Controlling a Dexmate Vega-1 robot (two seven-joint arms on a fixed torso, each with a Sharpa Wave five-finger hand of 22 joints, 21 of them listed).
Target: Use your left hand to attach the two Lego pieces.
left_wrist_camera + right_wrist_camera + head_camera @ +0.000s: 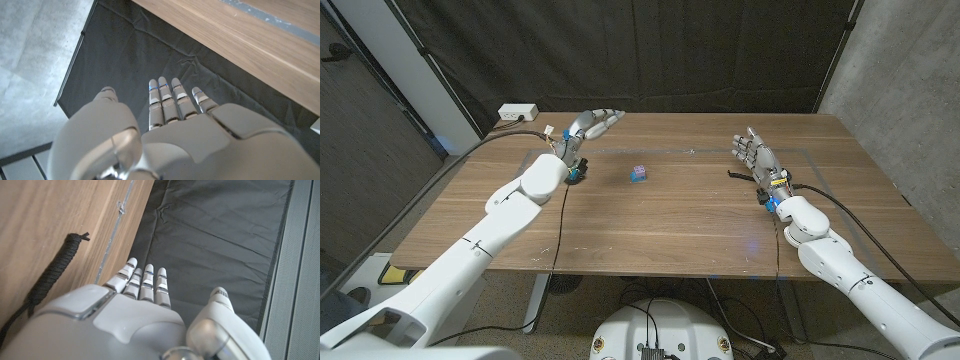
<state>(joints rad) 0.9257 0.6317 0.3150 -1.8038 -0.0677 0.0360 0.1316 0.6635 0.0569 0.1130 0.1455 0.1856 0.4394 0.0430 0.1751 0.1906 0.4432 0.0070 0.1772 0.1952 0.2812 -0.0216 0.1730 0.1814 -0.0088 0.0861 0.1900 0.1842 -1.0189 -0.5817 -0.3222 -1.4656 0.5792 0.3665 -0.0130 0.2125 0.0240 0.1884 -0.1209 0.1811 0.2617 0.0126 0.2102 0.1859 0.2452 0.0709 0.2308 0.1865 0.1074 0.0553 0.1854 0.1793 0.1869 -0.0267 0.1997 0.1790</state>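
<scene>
Left hand [588, 127] hangs over the counter's [660, 215] far left part, fingers partly curled and close together, holding nothing. Right hand [755, 155] wide and likewise empty at far right. Lego [639, 173] sits near mid-counter, right of our left hand and apart from it. We read it as a small blue-and-pink lump; whether its two pieces are joined we cannot tell. We judge it light, rigid and slick: pinch the side walls between thumb and fingertip, then press straight down.
</scene>
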